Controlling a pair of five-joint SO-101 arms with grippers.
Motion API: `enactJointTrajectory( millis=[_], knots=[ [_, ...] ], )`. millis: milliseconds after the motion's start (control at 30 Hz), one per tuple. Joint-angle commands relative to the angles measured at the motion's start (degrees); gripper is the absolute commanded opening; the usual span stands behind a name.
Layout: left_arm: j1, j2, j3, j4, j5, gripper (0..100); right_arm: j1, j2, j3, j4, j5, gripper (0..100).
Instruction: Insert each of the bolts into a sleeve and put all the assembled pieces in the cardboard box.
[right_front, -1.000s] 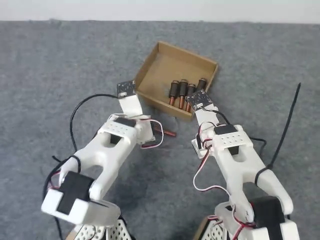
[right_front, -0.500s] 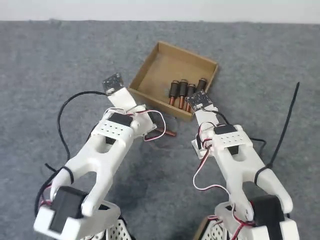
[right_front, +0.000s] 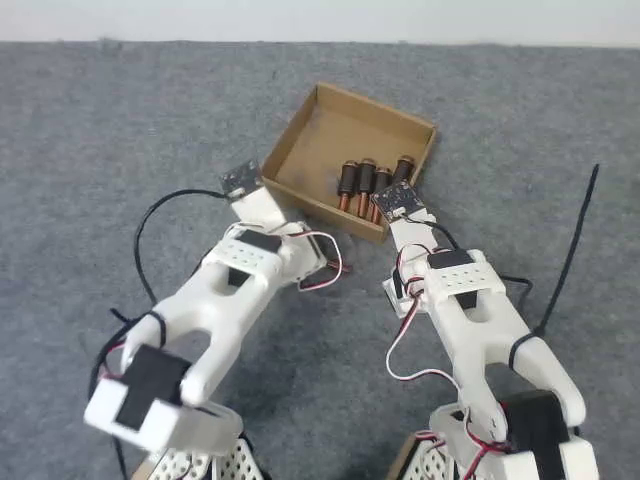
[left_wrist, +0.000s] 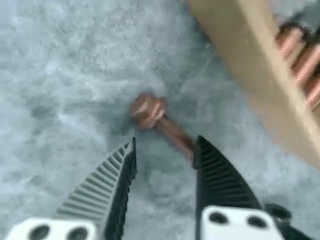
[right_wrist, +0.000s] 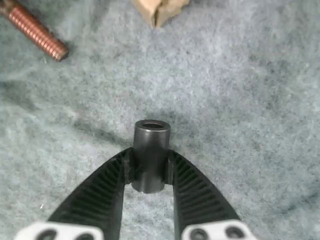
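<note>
- While your left gripper (left_wrist: 165, 146) hung with its jaws spread and nothing between them, the bolt (left_wrist: 159, 120) lay on the grey carpet (left_wrist: 60, 60) just ahead of the fingertips, with its shaft end close to one of them.
- Your right gripper (right_wrist: 149, 161) was clenched on a dark sleeve (right_wrist: 151, 142), which stood upright between the pads with its open bore facing up.
- Beyond that sleeve you had the bolt's threaded end on the carpet, and a corner of the cardboard box (right_wrist: 160, 10) farther off.
- Seen from the high view, both your wrists sat just in front of the box's near wall, the left one by its near left corner.
- Inside the box, four assembled pieces (right_front: 366, 182) lay side by side against that near wall.
</note>
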Motion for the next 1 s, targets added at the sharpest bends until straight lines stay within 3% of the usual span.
enactJointTrajectory(
  millis=[0,233,433,633,967],
  knots=[
    [-0.7,2.46,-5.85,2.02,0.7,13,0.57,-0.75,-0.79,-1.1,0.7,0.7],
    [-0.7,3.25,-6.64,2.2,0.7,12,0.57,-0.75,-0.79,-1.1,0.7,0.7],
    [-0.7,2.99,-6.64,3.78,-0.7,1,0.57,-0.75,-0.79,-1.1,0.7,0.7],
    [-0.88,-0.35,-6.37,7.56,-14.15,1,0.57,-0.75,-0.79,-1.1,0.7,0.7],
    [-8.18,-6.95,-1.98,9.23,-39.65,1,0.57,-0.75,-0.79,-1.1,0.7,0.7]
  ],
)
